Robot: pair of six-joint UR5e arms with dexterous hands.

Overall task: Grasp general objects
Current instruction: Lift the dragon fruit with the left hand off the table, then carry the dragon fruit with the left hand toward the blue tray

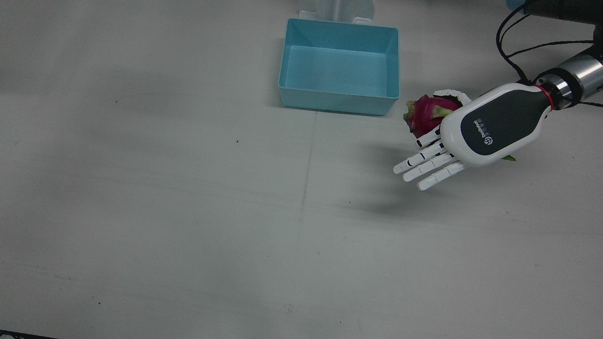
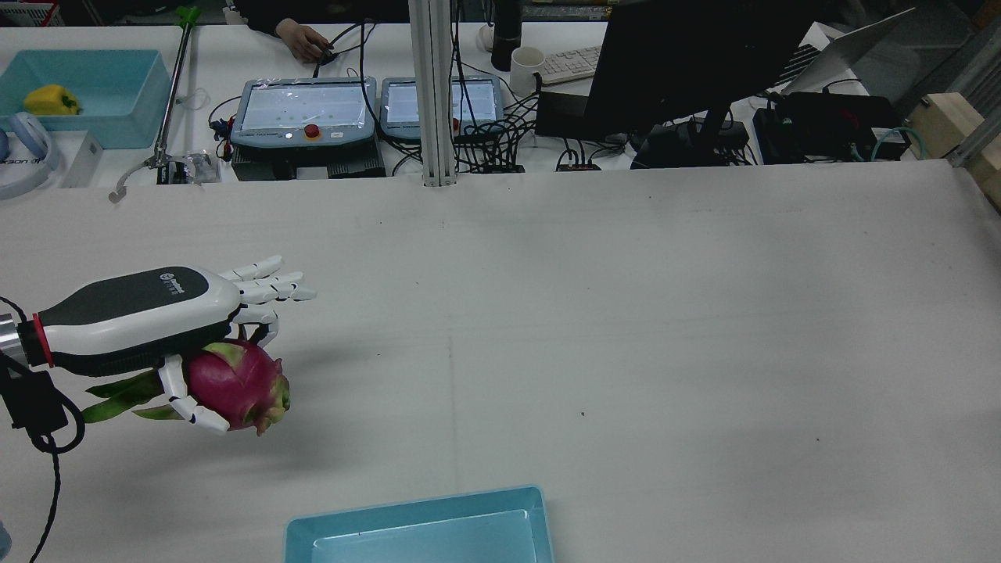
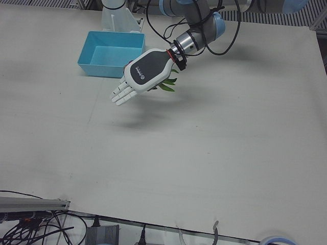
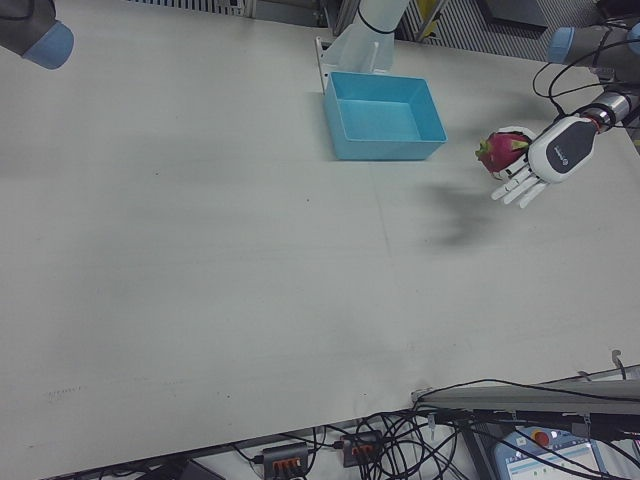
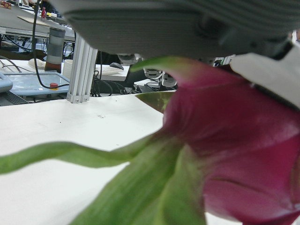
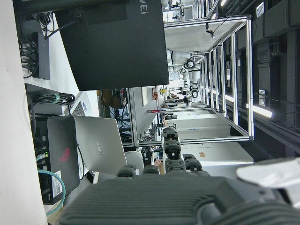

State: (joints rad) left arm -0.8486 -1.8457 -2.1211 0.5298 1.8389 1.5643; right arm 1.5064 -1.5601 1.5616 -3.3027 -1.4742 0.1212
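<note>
Dragon fruit [image 5: 234, 154] fills the left hand view, pink skin and green leaves pressed under the palm. Left hand [image 2: 148, 313] at rear view's left edge, palm down above the table [image 2: 626, 313], thumb and one finger curled around the fruit, other fingers [image 1: 424, 165] extended. Blue bin [image 1: 339, 66] just beside, upper centre of front view. Right hand [image 6: 187, 197]: fingers open, empty

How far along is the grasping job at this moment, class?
Done: the left robot hand has the dragon fruit gripped under its palm, and the shadow below suggests it is lifted off the table. In hand: carrying it, with some fingers still straight. Left: probably dropping it in the blue bin, which looks empty and sits close by.
</note>
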